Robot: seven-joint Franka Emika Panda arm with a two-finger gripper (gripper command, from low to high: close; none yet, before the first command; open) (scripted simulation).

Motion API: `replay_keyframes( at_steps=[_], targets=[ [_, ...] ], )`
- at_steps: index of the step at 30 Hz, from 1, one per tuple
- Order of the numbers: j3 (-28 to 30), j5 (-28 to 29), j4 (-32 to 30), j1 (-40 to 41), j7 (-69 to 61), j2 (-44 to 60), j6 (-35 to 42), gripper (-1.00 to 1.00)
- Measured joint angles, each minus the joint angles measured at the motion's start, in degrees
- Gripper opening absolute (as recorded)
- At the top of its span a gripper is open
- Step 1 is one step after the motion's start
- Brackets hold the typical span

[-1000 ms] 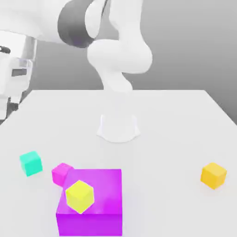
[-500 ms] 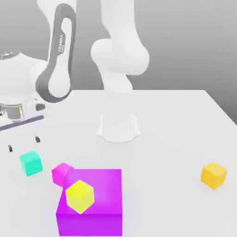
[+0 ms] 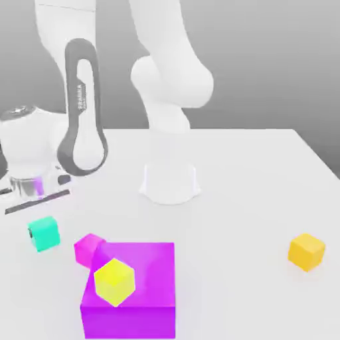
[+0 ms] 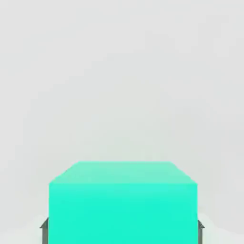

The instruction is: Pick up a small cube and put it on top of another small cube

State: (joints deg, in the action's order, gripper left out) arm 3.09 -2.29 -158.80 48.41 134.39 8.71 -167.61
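While hand [image 3: 41, 229] clamps teal cube [image 3: 44, 233] low on bench [image 3: 252, 172] | risk: slips on lift, or clips pink cube [image 3: 87, 248] nr hand, big purple block [image 3: 133, 292] beyond.

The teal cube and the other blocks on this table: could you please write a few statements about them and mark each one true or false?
1. The claw is shut on the teal cube, a finger on either side. True.
2. The teal cube rests on top of the pink cube. False: the two stand apart on the table.
3. A yellow cube sits on the big purple block. True.
4. The orange cube touches the purple block. False: it stands alone, far toward the exterior view's right.
5. The pink cube is right beside the purple block. True.
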Motion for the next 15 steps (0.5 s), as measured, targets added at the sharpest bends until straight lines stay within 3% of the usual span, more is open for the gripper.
replay_keyframes(
  at_steps=[4,15],
  targets=[
    [-1.16,1.6,0.6,-2.87,-0.77,-6.71,7.24,-1.0],
    [-12.83,1.04,16.95,-26.38,-20.44,-12.89,29.73,-1.0]
  ],
)
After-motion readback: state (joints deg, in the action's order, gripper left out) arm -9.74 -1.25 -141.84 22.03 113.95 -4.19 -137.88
